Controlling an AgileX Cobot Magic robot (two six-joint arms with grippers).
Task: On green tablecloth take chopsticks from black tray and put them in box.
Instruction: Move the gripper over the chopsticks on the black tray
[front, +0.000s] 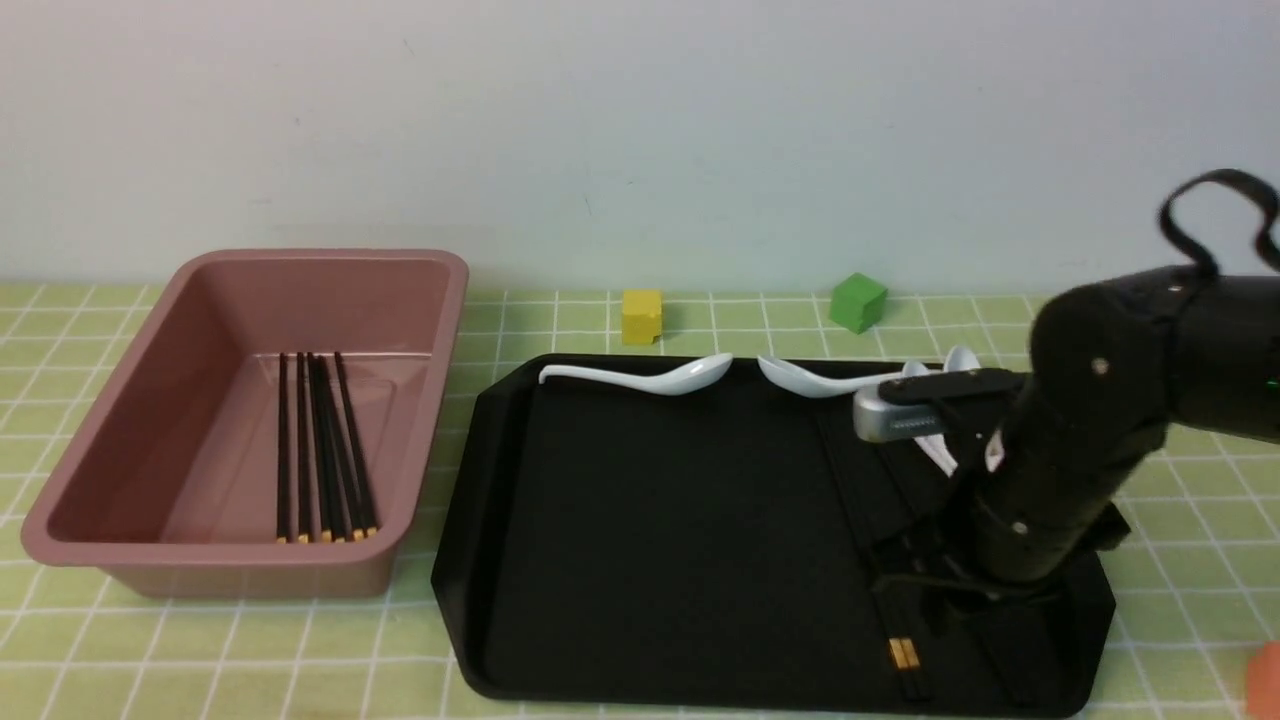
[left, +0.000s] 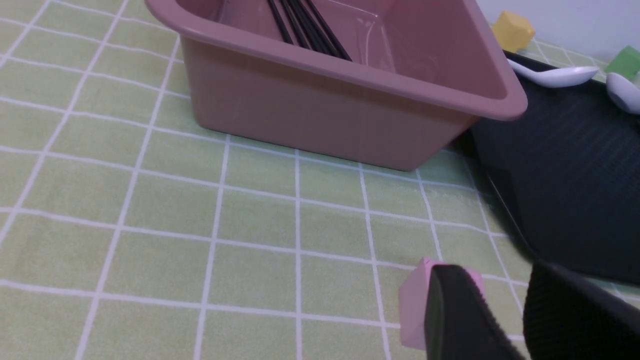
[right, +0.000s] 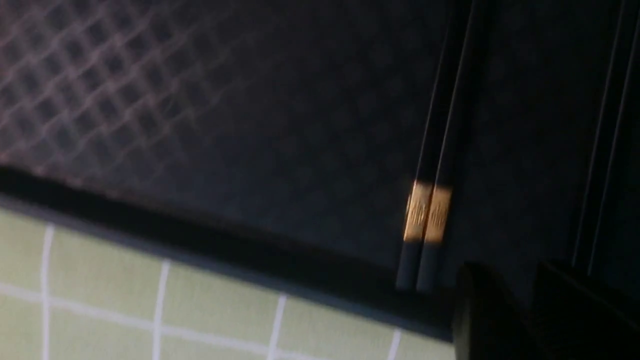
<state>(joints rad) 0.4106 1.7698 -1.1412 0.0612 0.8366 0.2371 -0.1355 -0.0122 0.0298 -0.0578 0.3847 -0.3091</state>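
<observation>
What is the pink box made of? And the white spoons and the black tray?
The box looks like smooth plastic, with an even pink colour, a rolled rim and a soft shine. The white spoons are glossy, so glazed ceramic or shiny plastic; I cannot tell which. The black tray looks like dull plastic with a fine diamond texture.

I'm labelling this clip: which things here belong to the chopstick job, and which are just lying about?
Job: chopsticks, black tray, box, green tablecloth.
Lying about: white spoons, yellow cube, green cube, pink cube.
</observation>
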